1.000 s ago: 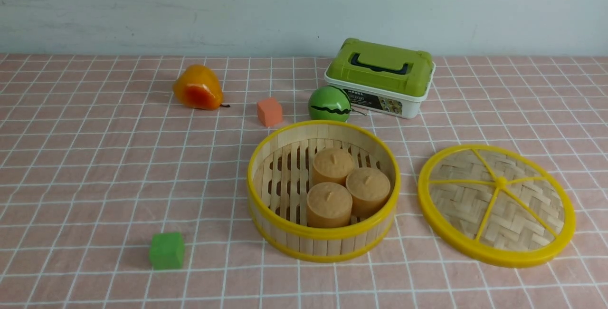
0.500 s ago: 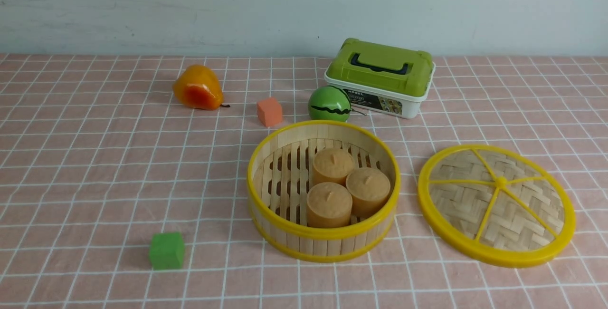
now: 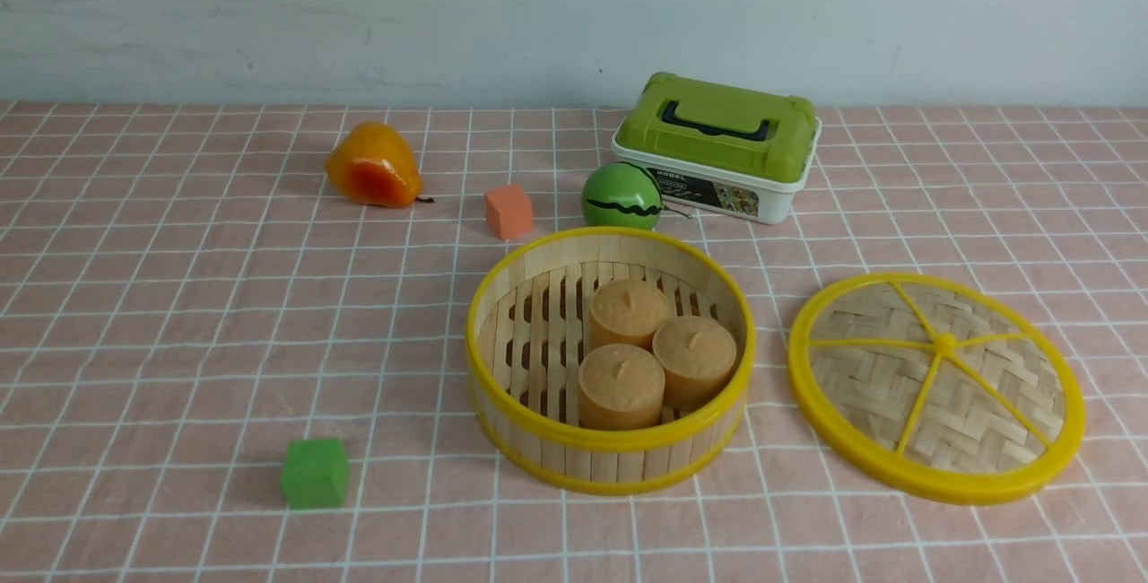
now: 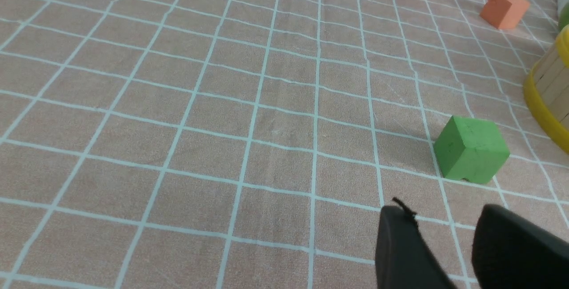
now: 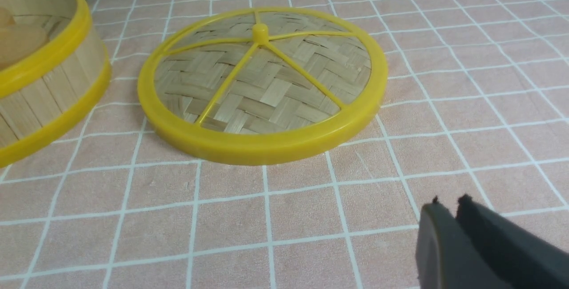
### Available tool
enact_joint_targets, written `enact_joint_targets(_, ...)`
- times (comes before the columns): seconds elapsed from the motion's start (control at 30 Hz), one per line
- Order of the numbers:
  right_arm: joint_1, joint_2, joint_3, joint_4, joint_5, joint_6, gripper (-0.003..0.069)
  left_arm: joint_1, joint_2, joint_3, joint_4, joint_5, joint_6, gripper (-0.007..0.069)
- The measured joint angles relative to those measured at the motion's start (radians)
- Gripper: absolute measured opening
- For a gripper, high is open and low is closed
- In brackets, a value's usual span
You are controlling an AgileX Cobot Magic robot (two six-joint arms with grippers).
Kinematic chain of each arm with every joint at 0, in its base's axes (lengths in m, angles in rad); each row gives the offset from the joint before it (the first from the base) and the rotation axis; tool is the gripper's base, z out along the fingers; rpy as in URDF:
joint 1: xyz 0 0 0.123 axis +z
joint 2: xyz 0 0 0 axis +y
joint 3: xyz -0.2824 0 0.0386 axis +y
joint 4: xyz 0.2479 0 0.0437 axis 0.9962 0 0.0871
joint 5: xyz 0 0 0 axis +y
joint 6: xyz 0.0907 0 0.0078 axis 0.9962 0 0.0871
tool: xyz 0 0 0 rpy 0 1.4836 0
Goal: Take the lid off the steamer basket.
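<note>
Since the lid (image 3: 937, 388) lies flat on the surface (image 3: 179, 341) just beside the open steamer basket (image 3: 610, 359), the job looks done. Clear of it, the right gripper (image 5: 449, 202) is nearly closed and empty; the left gripper (image 4: 440, 218) stands apart, holding nothing.

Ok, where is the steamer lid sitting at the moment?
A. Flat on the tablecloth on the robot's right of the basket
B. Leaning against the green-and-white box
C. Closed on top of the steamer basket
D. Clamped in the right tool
A: the lid lies flat on the cloth, apart from the open steamer basket, with the right tool clear of it.
</note>
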Motion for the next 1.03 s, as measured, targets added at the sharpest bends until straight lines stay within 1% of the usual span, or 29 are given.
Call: enact_joint_targets(1.03,0.000,0.000,0.000,0.000,0.000,0.001,0.0064,0.000,0.000,0.000,0.000,0.000,0.000,0.0239)
